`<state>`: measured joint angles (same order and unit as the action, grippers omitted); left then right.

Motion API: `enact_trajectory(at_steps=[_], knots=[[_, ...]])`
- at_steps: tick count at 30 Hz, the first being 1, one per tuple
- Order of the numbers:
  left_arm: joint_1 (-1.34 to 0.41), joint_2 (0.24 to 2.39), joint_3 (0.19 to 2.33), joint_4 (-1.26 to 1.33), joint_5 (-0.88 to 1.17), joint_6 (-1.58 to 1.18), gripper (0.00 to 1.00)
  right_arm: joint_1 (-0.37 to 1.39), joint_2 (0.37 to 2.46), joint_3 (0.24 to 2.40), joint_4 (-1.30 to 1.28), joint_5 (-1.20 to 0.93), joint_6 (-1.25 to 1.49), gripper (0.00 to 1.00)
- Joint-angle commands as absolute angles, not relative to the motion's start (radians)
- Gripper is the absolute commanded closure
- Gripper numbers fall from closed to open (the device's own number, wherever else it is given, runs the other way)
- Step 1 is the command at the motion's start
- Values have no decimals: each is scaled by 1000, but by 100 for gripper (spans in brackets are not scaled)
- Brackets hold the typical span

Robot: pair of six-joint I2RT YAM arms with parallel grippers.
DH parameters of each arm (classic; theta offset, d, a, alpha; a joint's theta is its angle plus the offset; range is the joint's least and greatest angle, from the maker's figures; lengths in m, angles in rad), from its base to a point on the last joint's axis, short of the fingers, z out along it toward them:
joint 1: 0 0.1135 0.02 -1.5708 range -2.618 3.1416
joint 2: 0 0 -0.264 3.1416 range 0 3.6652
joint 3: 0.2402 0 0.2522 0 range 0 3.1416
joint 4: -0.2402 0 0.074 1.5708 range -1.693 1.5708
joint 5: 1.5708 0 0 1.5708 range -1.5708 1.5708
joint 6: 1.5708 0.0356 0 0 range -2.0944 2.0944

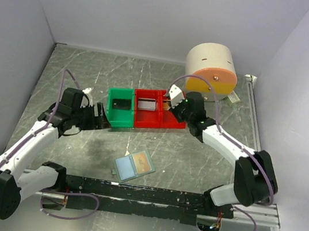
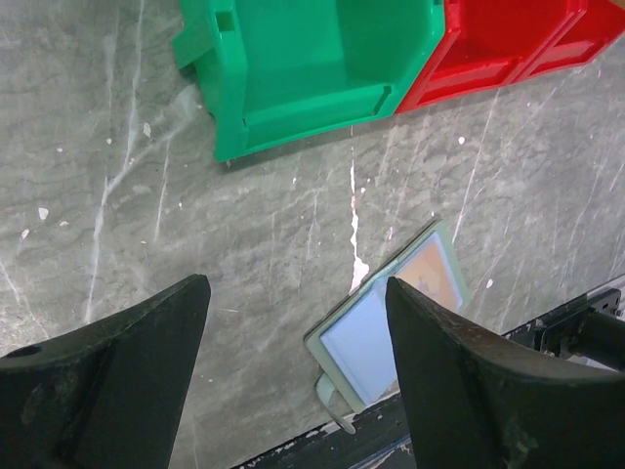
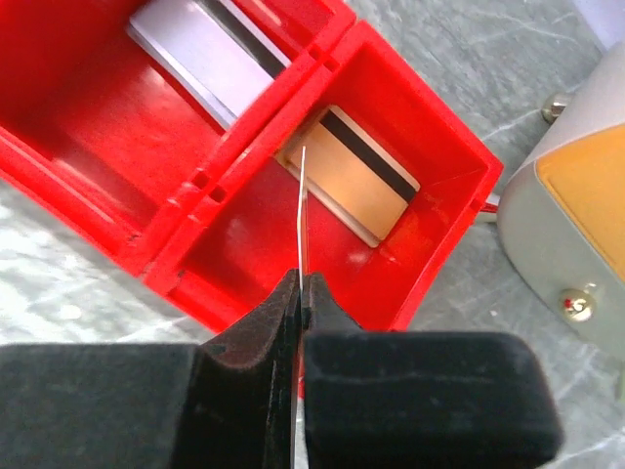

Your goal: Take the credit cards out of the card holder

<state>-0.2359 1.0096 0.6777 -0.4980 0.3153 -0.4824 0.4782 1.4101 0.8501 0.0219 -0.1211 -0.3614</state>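
- Closest to the overhead camera, a black rail runs along the near edge of the counter. The left arm and right arm rise from its two ends.
- Grey with white veins, the counter carries everything else and is walled by pale panels.
- Far right, a cream drum with an orange face lies on its side, just behind the right arm's wrist.
- Mid-counter, two red bins sit joined side by side, and a green bin touches their left side.
- Left fingers are spread wide and grip nothing. They hover over bare counter just beside the green bin.
- Right fingers are pressed together on a thin card, held upright on its edge above the right-hand red bin.
- Between the arms, the card holder lies open and flat on the counter, near the rail and well apart from the bins. One pocket shows only pale blue.
- Its other pocket has an orange card inside.
- Below the held card, a gold-tan card with a black stripe lies flat in the right-hand red bin.
- Next door, a silver-grey card with a dark stripe lies in the left-hand red bin.
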Motion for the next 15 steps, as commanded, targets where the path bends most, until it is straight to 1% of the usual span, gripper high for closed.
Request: enact_trajectory(at_steps=[1,6,12,15], knots=[[-225,966,703,-488,279,-471,16,488,1497,874,127,33,-571,100],[-225,988,707,-497,267,-472,16,484,1579,869,267,28,-718,100],[-225,1012,708,-492,279,-469,16,461,1650,920,270,-110,-816,100],[-225,1013,709,-495,280,-468,16,455,1694,949,259,-128,-859,100]])
